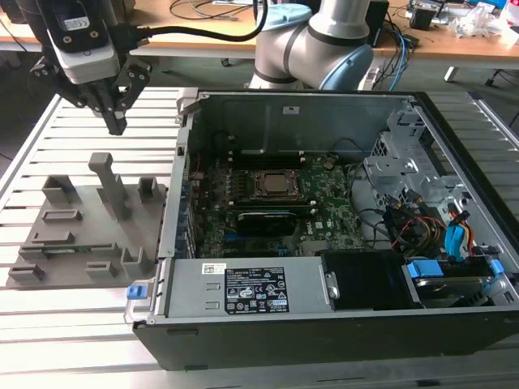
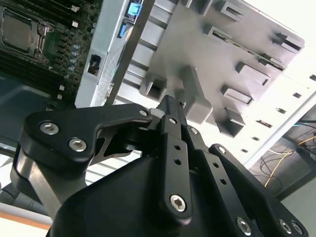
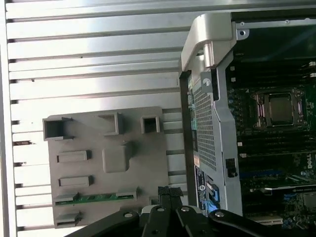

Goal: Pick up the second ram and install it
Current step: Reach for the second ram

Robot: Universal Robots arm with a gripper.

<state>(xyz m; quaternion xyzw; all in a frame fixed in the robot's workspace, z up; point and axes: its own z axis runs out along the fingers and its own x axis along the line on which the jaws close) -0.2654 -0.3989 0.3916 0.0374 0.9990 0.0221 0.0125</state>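
Ram [image 3: 94,197] in holder [image 3: 148,160], first wrist view

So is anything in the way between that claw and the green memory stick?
Nothing covers the ram; it lies bare in a slot of the grey tray. The gripper hangs above the tray, apart from it. A tall post stands on the tray near the slot and could crowd a slanted approach.

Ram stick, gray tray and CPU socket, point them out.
Ram stick [image 3: 94,197]: first wrist view, middle of its green edge.
Gray tray [image 3: 148,163]: first wrist view, bare flat base.
CPU socket [image 1: 278,185]: exterior view, centre of the chip.
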